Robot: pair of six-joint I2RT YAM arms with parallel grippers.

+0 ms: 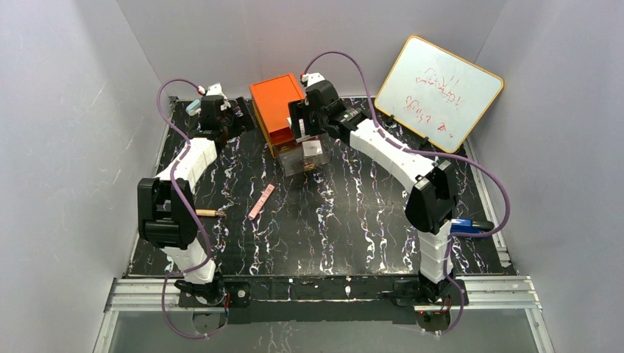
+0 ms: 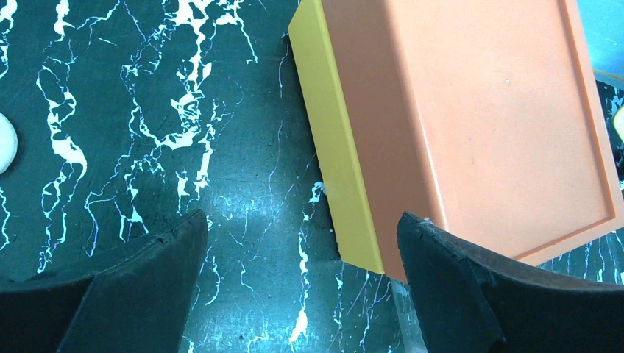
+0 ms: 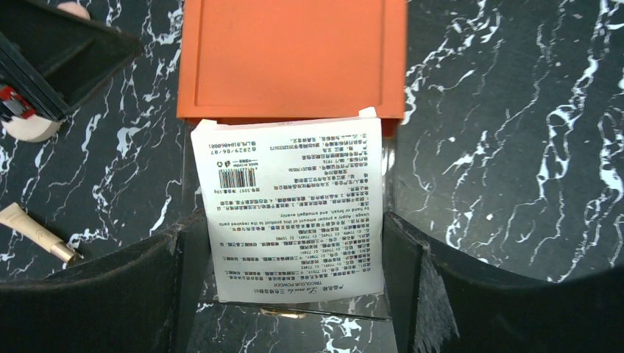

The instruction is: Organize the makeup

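Plain pale grey walls [image 1: 73, 110] close me in on three sides. My table [image 1: 331, 235] is black, veined with white like marble, with a metal rail [image 1: 324, 293] along its near edge. A yellow-framed whiteboard [image 1: 441, 92], scribbled in red, leans at the far right.

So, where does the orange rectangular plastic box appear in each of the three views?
Top external: the orange rectangular plastic box sits at the back centre of the table.
Left wrist: it fills the upper right, with its yellow side turned to the left.
Right wrist: it fills the top centre, just beyond the white printed label.
Shared landmark: the black tabletop with white marble veins, under the box in all three views.
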